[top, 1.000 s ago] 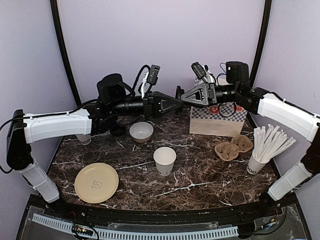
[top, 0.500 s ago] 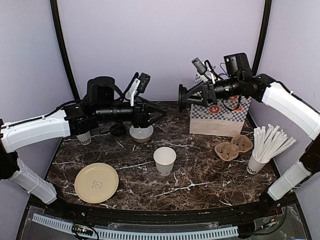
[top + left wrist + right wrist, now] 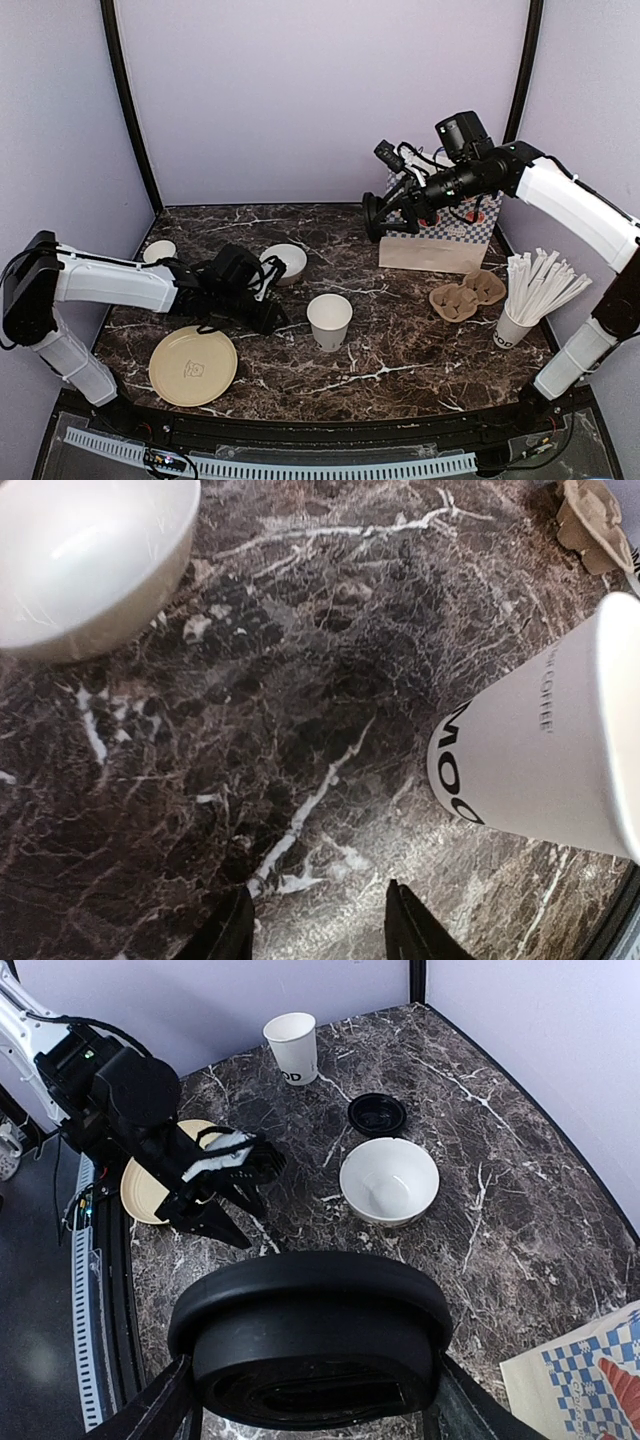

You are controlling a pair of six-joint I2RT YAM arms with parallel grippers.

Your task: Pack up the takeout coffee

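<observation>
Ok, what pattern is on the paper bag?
Blue-and-white checks on the paper bag, clearest in the top external view.

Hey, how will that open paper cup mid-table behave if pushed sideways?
The open paper cup looks empty, so it's probably light and slides easily. Its base is narrower than its rim, so it likely tips. The lidless rim may buckle if squeezed.

Cup (image 3: 329, 320) ctr, bowl (image 3: 284, 262) behind-L, plate (image 3: 193, 366) front-L, bag (image 3: 437, 250) back-R w/ carrier (image 3: 467, 295) before it.
</observation>
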